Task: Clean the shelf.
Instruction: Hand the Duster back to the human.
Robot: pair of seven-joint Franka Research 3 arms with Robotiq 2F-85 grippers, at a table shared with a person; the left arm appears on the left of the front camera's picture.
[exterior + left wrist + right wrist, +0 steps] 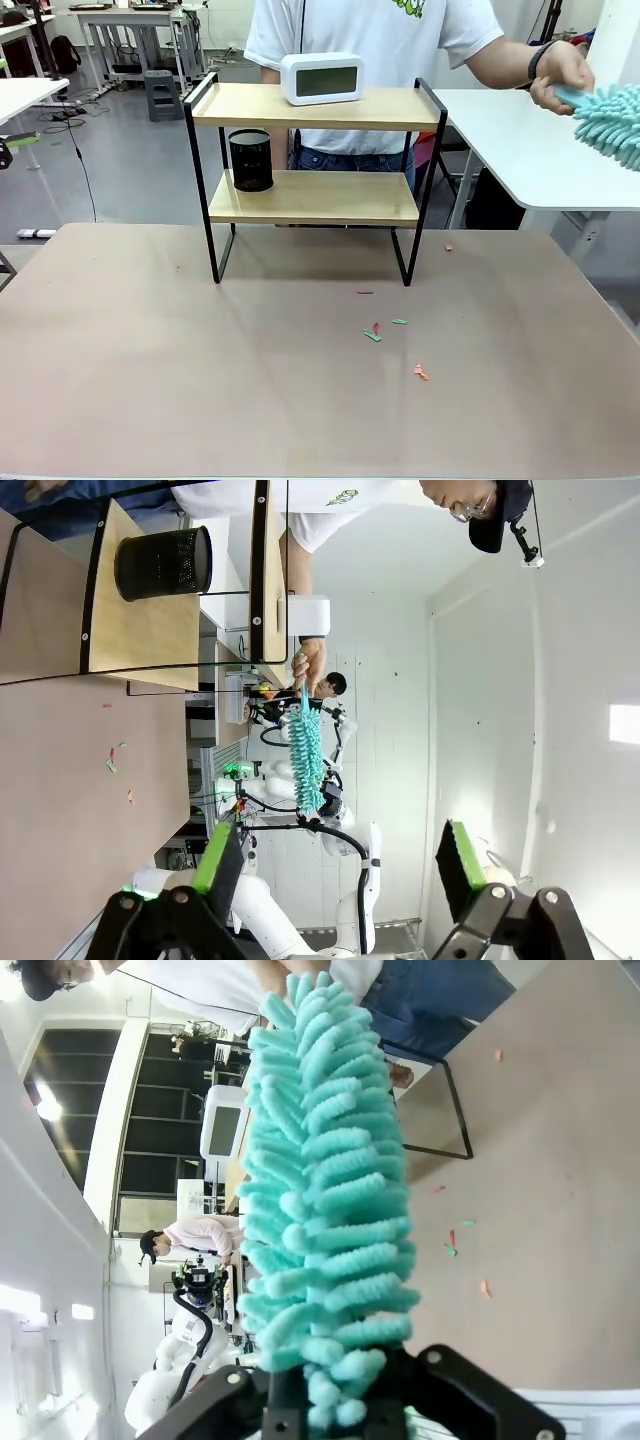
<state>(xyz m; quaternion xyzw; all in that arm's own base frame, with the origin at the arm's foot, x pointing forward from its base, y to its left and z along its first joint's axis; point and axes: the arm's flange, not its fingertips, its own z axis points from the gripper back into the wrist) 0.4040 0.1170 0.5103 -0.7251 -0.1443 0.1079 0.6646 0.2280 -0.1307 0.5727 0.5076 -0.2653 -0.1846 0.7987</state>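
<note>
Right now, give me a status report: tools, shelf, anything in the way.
Left tool open, empty. Right tool shut on teal duster, person's hand also on it. Shelf untouched; clock on top board, black cup on lower one.

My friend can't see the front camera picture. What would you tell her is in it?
A small two-tier wooden shelf stands on a brown table, with a white digital clock on top and a black mesh cup below. Behind it, a person's hand holds a fluffy teal duster. Colored scraps litter the table.
</note>
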